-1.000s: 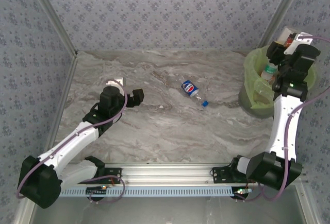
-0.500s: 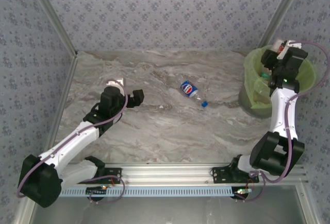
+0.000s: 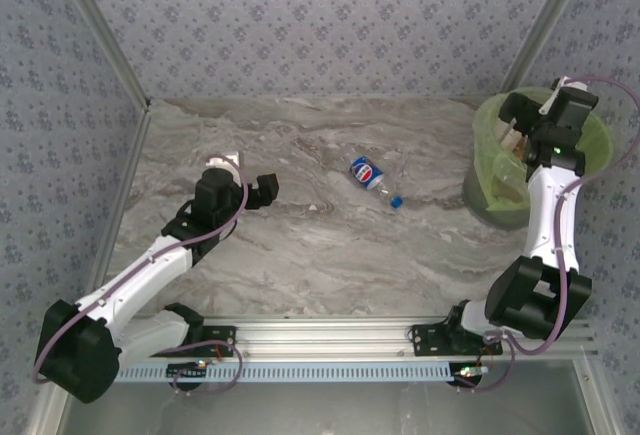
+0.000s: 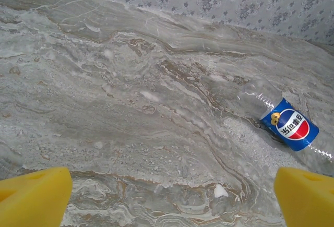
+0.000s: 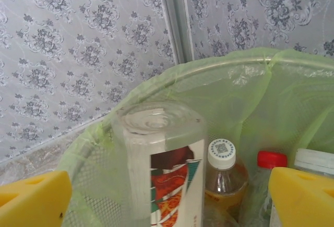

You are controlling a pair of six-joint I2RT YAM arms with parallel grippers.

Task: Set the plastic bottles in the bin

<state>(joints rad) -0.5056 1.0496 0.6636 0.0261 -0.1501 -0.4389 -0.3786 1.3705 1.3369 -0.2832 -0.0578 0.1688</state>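
The right claw (image 5: 169, 190) hangs over the bin (image 5: 229, 64) at the far right corner of the bench, its yellow fingers (image 5: 31, 201) spread wide. Between them, touching neither, is a clear bottle (image 5: 164, 148) with a red and teal label. Its round base faces the camera and the rest is inside the green bag (image 5: 292, 107) that lines the bin. Just beside it in the bin sit an amber bottle (image 5: 223, 172) with a white cap, a red cap (image 5: 271, 159) and a second white cap (image 5: 314, 160).

The left claw (image 4: 173, 190) hovers over the bench (image 4: 130, 107), also spread and pinching nothing. A bottle with a blue label (image 4: 291, 128) lies on its side mid-bench, ahead and to the right of that claw, well apart from the bin.
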